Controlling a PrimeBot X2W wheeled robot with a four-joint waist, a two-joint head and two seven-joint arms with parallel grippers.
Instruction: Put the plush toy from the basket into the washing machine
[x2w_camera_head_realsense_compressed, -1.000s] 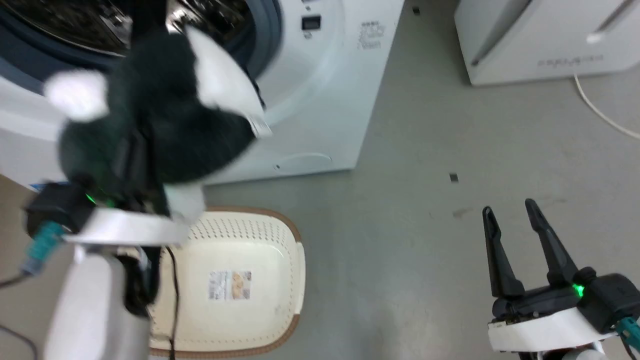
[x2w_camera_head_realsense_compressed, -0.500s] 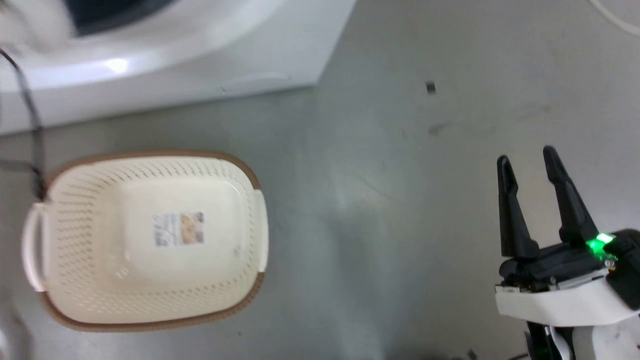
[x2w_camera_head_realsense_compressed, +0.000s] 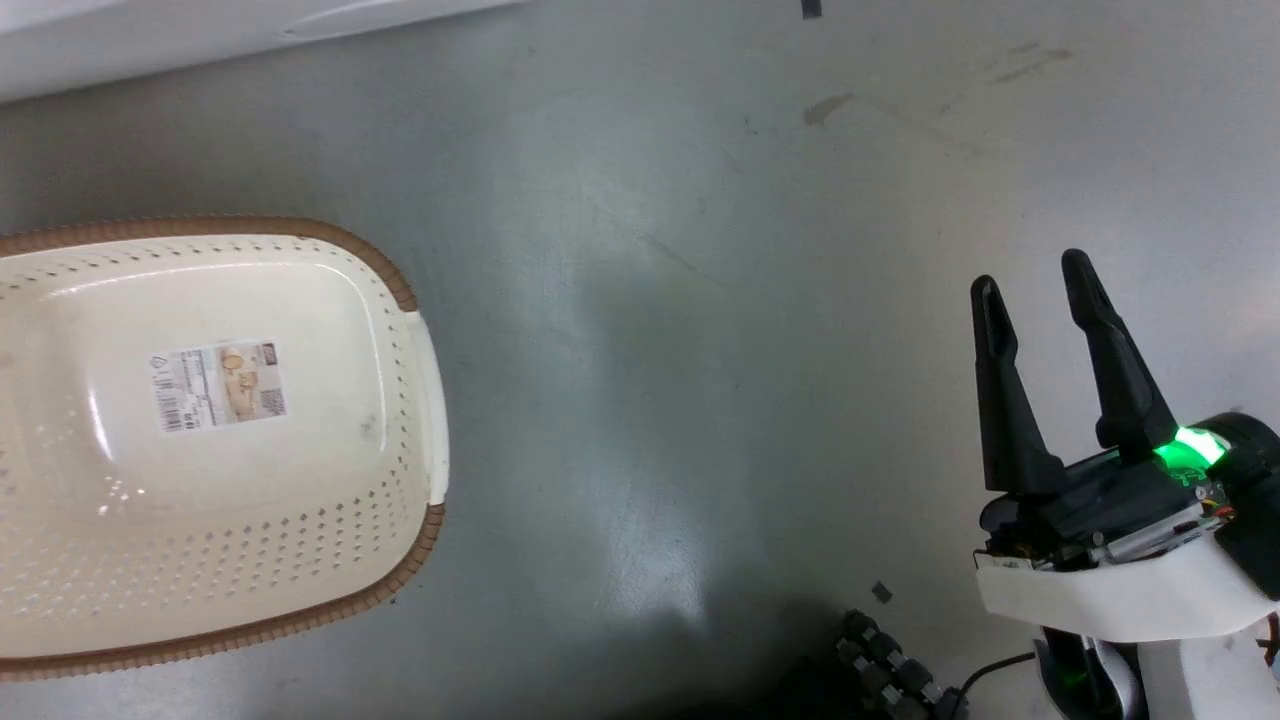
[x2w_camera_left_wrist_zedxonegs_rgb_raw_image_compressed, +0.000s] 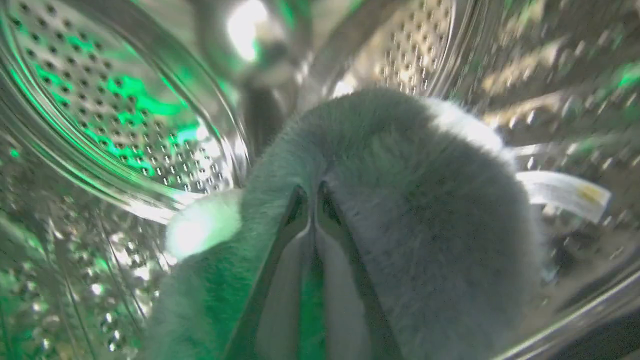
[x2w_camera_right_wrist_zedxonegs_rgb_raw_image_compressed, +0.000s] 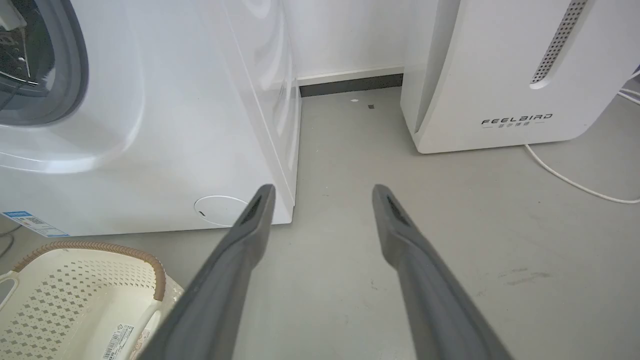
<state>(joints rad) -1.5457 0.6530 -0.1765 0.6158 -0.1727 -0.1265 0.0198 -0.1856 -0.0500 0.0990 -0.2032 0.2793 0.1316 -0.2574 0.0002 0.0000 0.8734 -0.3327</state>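
Now at the release step: left gripper (x2w_camera_left_wrist_zedxonegs_rgb_raw_image_compressed: 313, 192) fingers pinched shut on the plush toy (x2w_camera_left_wrist_zedxonegs_rgb_raw_image_compressed: 415, 210), well inside the washing machine (x2w_camera_left_wrist_zedxonegs_rgb_raw_image_compressed: 115, 115). Basket (x2w_camera_head_realsense_compressed: 395, 285) empty. Right gripper (x2w_camera_head_realsense_compressed: 1030, 285) idle, fingers spread. Next, I'd say: open the left fingers and drop it.

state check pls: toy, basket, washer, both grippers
plush toy: inside the drum, gripped
left gripper: shut on the plush toy
right gripper: open, empty
basket: upright on the floor, empty
washing machine: port open
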